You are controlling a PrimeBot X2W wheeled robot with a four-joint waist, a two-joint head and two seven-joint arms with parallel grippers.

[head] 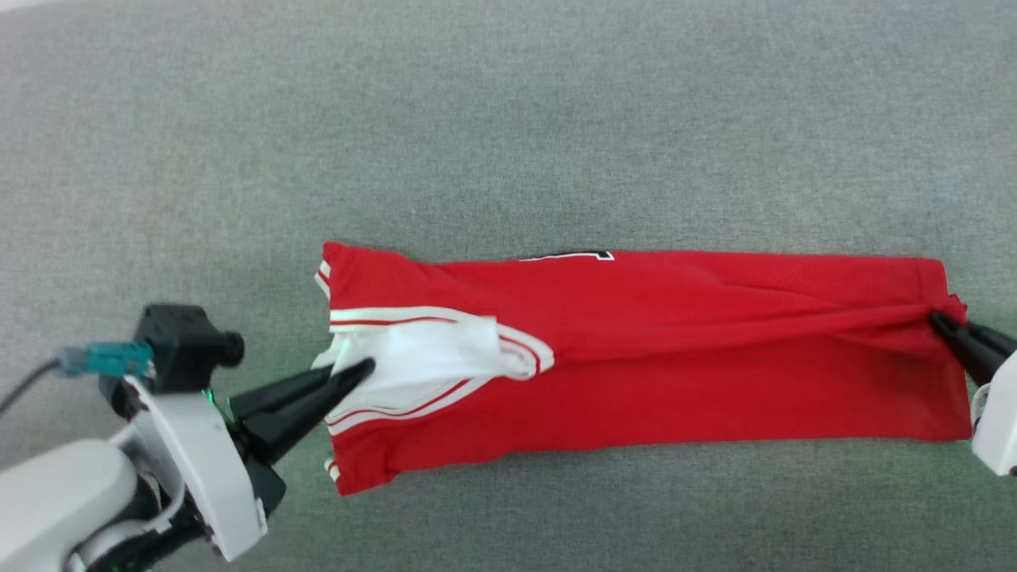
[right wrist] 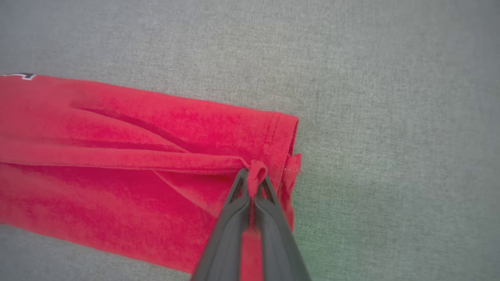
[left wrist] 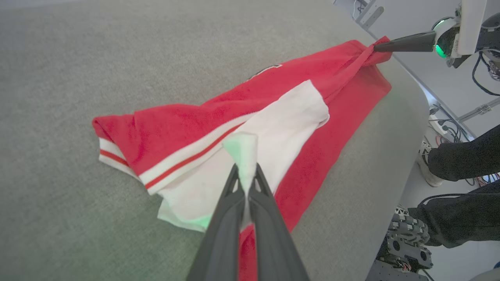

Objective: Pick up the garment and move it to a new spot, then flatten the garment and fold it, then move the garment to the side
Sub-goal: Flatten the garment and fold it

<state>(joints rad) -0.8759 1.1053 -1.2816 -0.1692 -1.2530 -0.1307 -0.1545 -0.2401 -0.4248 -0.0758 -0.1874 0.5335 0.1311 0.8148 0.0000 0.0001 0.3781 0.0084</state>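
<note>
Garment point(head: 675, 357), long red fabric strip, is pinched at both ends by left gripper point(head: 367, 367) & right gripper point(head: 937, 319) on wide gray felt-like counter point(head: 508, 119).

The red garment point(head: 636, 357) lies on the grey fabric surface point(head: 508, 119).

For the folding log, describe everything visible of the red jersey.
The jersey is soft-looking red cloth with white-and-red striped trim and a white inside turned out at the trimmed end. A bit of black, white-outlined print peeks at its far edge. It lies folded into a long band on the grey fabric surface, slightly wrinkled. The left fingers are shut on the white cloth at that end, and the right fingers pinch a red bunch at the hem end.
</note>
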